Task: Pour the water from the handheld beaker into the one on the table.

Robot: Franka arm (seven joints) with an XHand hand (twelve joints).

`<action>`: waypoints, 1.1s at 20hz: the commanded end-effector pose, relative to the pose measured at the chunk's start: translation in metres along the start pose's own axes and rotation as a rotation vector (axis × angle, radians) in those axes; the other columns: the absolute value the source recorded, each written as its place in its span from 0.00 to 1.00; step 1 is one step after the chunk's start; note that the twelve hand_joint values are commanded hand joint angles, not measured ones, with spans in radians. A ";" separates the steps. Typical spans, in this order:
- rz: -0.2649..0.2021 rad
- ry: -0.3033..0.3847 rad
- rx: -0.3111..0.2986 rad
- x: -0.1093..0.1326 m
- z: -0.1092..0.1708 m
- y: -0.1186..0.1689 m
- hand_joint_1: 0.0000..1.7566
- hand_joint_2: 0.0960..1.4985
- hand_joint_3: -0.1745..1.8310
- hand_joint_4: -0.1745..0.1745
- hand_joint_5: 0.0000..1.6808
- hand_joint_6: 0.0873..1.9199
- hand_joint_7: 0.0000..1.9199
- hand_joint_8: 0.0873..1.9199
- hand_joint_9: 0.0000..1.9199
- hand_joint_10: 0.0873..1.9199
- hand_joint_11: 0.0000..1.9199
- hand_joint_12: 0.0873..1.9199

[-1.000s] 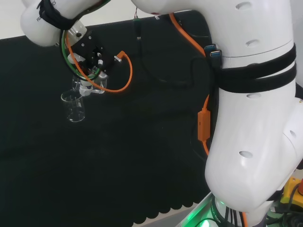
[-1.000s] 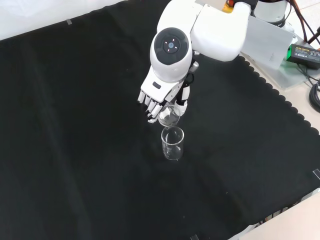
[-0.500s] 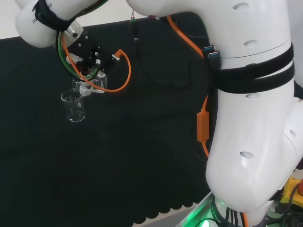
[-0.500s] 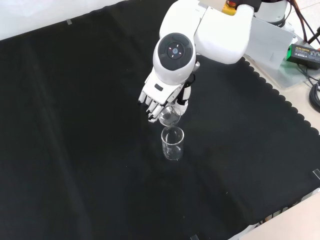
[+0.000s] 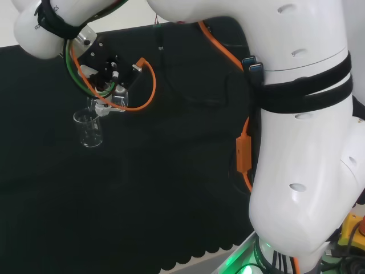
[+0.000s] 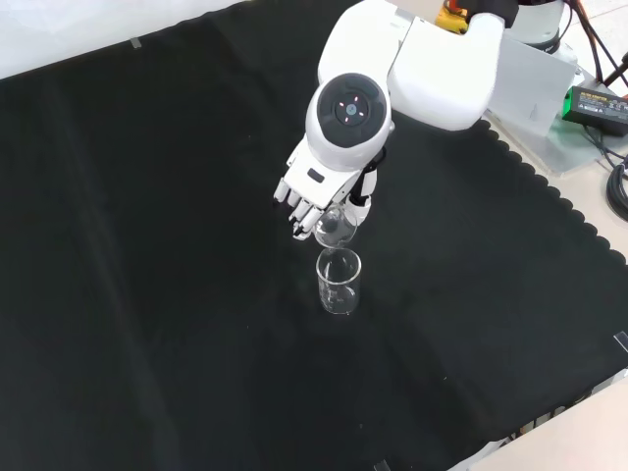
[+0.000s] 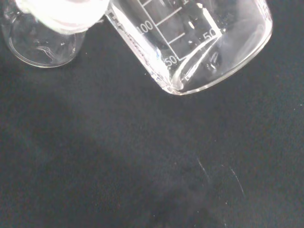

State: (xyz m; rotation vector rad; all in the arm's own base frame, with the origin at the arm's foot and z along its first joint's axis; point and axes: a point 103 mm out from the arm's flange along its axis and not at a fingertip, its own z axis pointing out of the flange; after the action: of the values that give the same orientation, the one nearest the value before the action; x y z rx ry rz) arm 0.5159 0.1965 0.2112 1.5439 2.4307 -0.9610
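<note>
I see my hand (image 6: 316,199) curled round a tilted clear beaker (image 6: 334,229) just above the upright one (image 6: 339,282) mid-cloth (image 6: 147,245) (contents unclear).

Tilted handheld beaker (image 7: 199,42) near table beaker (image 7: 42,45), black cloth (image 7: 142,166).

From my station, the worktop (image 6: 147,245) is under matt black cloth, faintly creased, with a scalloped edge at the front view's right. The robot hand (image 6: 312,191) looks like smooth white plastic with black parts, below a glossy white arm link (image 6: 432,59). The held beaker (image 7: 199,38) is clear, shiny glass with white printed marks; the standing beaker (image 6: 339,282) is the same clear ware. A glossy orange cable (image 5: 149,85) loops at the head view's upper left.
</note>
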 end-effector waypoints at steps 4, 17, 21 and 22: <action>0.009 -0.048 0.030 0.005 -0.004 0.002 0.71 0.78 0.00 0.15 0.51 0.58 0.58 0.50 0.59 0.57 0.49 0.47; 0.015 -0.081 0.046 0.000 0.005 0.000 0.71 0.78 0.00 0.15 0.51 0.58 0.58 0.50 0.59 0.57 0.49 0.47; 0.015 -0.104 0.056 0.006 -0.002 0.003 0.71 0.78 0.00 0.15 0.51 0.58 0.58 0.50 0.59 0.57 0.50 0.46; 0.017 -0.092 0.048 0.001 0.003 0.000 0.71 0.78 0.00 0.15 0.51 0.58 0.58 0.50 0.59 0.57 0.50 0.46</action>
State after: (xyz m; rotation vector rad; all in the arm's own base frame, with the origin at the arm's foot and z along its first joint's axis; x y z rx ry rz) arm 0.5123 0.1993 0.2047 1.4958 2.3546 -1.0825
